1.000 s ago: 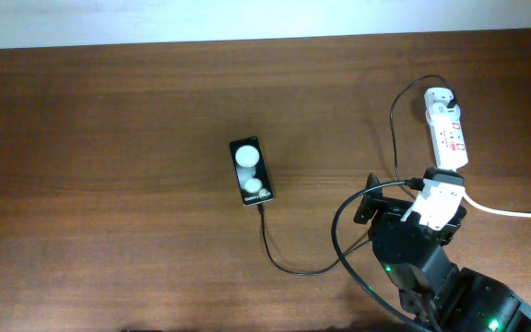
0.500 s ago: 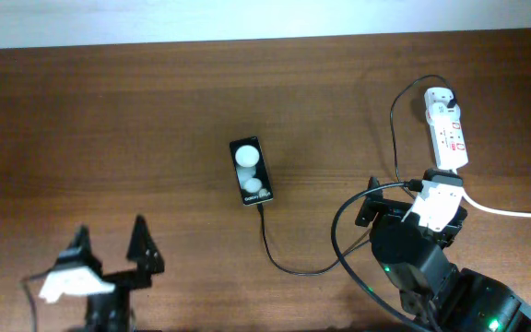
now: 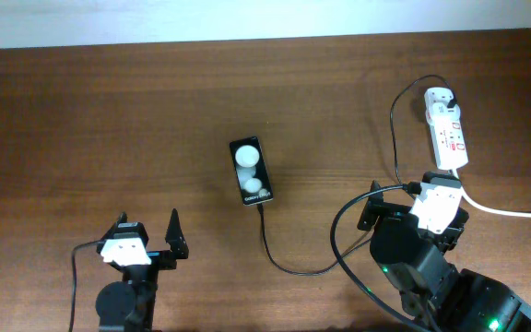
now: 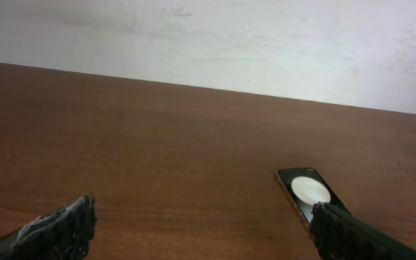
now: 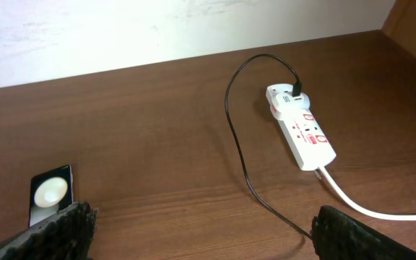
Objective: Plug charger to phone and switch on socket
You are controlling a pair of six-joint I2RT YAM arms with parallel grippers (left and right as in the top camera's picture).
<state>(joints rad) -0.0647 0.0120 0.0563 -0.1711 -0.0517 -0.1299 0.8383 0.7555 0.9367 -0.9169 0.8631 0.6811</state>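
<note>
The black phone [image 3: 251,171] lies flat mid-table, two white blobs on its face. It also shows in the left wrist view [image 4: 303,192] and the right wrist view [image 5: 48,196]. The thin black charger cable [image 3: 289,267] runs from the phone's near end, where its tip seems joined, round to the black plug head [image 3: 452,97] in the far end of the white socket [image 3: 447,134]. The socket [image 5: 303,132] and cable [image 5: 241,153] show in the right wrist view. My left gripper [image 3: 148,231] is open and empty, near-left of the phone. My right gripper [image 3: 396,192] is open and empty, just short of the socket.
The socket's thick white cord [image 3: 514,212] runs off to the right edge and shows in the right wrist view [image 5: 356,202]. A loop of the right arm's own black cable [image 3: 348,231] lies over the charger cable. A pale wall [image 4: 208,36] bounds the far table edge.
My left arm has come into view from the bottom edge and moved right and forward toward the phone, jaws open. The right arm, phone, cable and socket have barely moved.
</note>
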